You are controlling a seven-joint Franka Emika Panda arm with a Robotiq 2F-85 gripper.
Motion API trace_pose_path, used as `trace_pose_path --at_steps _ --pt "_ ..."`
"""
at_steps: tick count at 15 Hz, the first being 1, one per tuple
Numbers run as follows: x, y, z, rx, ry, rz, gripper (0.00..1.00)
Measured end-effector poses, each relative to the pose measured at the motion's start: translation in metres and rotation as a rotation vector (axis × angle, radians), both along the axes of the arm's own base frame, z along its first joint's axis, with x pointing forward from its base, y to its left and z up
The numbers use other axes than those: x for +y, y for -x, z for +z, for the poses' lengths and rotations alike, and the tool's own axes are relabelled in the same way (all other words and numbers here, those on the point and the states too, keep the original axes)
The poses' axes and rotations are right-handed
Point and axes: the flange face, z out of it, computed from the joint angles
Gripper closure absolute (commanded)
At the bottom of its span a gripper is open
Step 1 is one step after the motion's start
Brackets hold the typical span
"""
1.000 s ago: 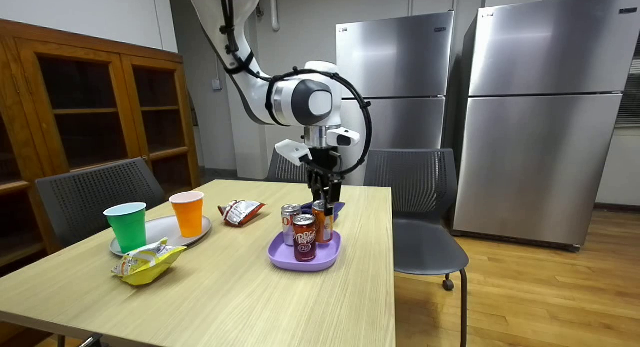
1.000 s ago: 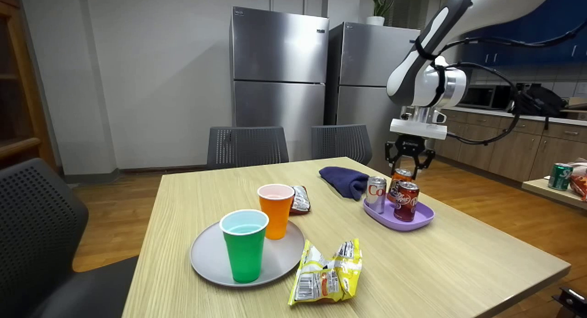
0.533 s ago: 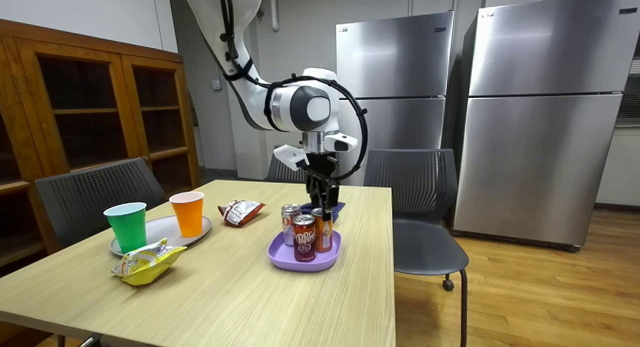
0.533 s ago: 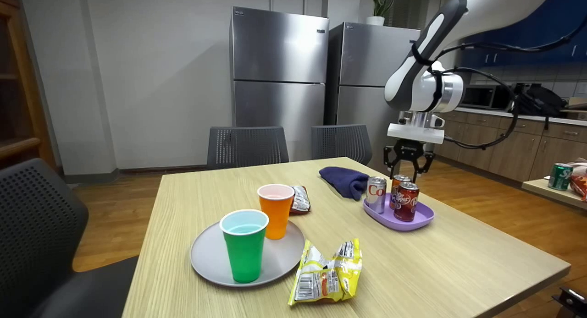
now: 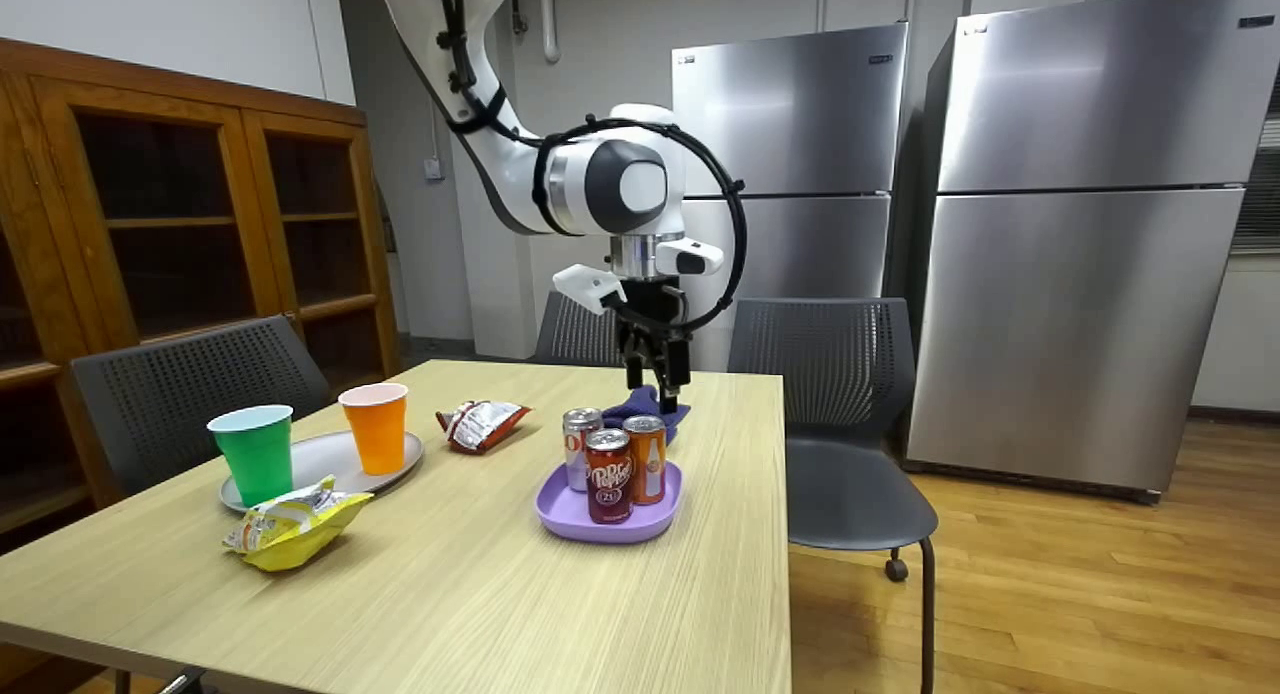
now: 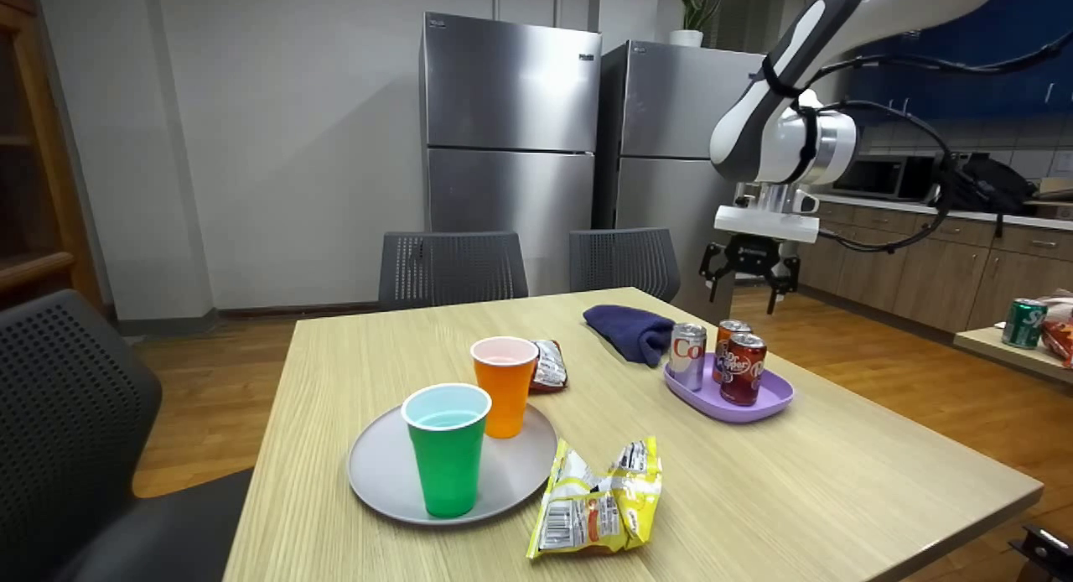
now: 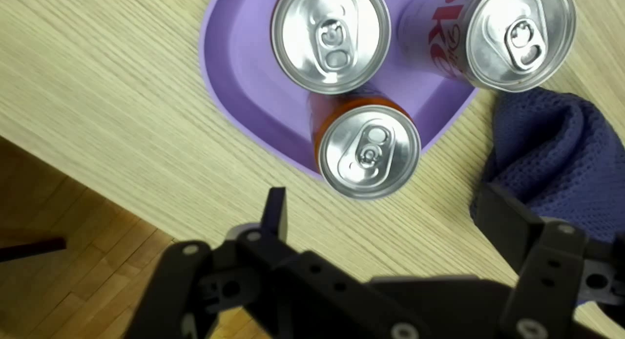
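Observation:
My gripper is open and empty above the purple tray. The tray also shows in both exterior views. Nearest is an orange can, upright on the tray just below my fingers; it also shows in an exterior view. A dark red Dr Pepper can and a silver Diet Coke can stand beside it on the tray. In the wrist view, my fingers are wide apart with wooden table between them. A dark blue cloth lies beyond the right finger there.
A grey plate bears a green cup and an orange cup. A yellow chip bag and a red and silver bag lie on the table. Chairs stand around it.
The gripper first lowered the orange can onto the tray. Since then its fingers have opened wider, let go of the can and risen above it. Everything else stays put.

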Motion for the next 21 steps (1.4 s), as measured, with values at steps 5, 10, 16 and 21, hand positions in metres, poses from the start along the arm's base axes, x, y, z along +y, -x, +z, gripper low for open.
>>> trace_pose_path --at_steps 5,10,16,21 --pt "0.002 0.014 0.051 -0.036 0.019 0.145 0.00" --pt "0.014 0.047 0.094 -0.052 0.047 0.368 0.00" --pt "0.037 0.092 0.111 -0.062 0.032 0.554 0.00" --pt "0.052 0.127 0.106 -0.051 0.003 0.653 0.00"
